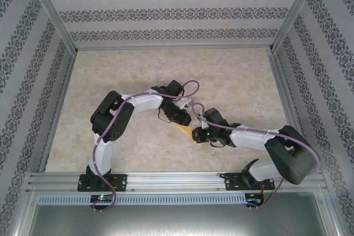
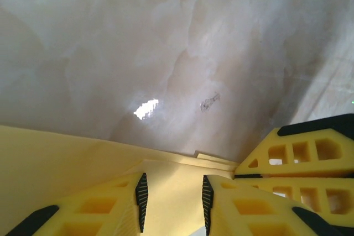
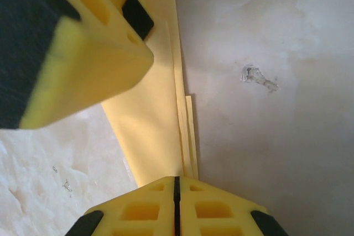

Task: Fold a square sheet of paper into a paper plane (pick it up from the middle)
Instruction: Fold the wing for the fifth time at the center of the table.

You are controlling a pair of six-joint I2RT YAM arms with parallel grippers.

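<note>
Pale marble table (image 1: 166, 70) sits inside your flowery walls (image 1: 166, 12). Your left gripper (image 2: 172, 203) hangs a little open over the folded yellow paper (image 3: 146, 136) at the table's middle. Your right gripper (image 3: 176, 205) pinches its end tight.

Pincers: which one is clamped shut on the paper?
The right pincer: its jaws meet on the folded yellow paper; the left pincer shows a gap.
</note>
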